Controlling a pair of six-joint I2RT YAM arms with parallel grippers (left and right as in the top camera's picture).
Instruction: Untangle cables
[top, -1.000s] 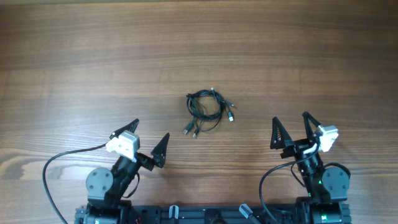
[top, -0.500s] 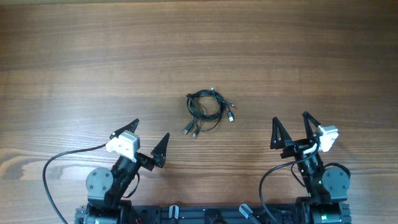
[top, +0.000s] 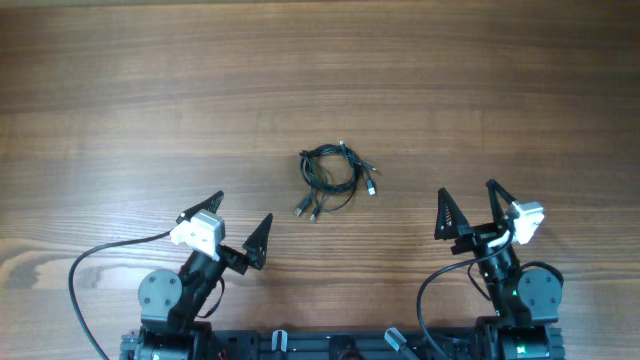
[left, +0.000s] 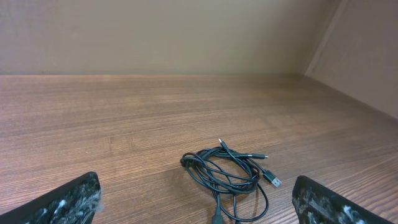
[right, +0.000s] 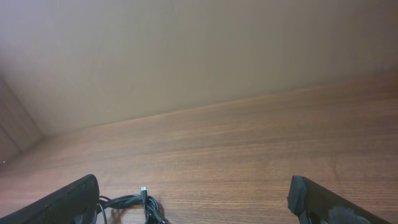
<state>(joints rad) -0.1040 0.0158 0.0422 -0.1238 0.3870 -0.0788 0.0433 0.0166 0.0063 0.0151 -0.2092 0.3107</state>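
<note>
Nothing has been moved. The thin black tangled cables (top: 335, 180) lie nearer the spread left gripper (top: 243, 206) than the spread right gripper (top: 466, 188).

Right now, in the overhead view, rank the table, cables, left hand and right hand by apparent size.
1. the table
2. the left hand and right hand: alike, not ranked
3. the cables: slightly smaller bundle, a close call, since the raised hands may look bigger
</note>
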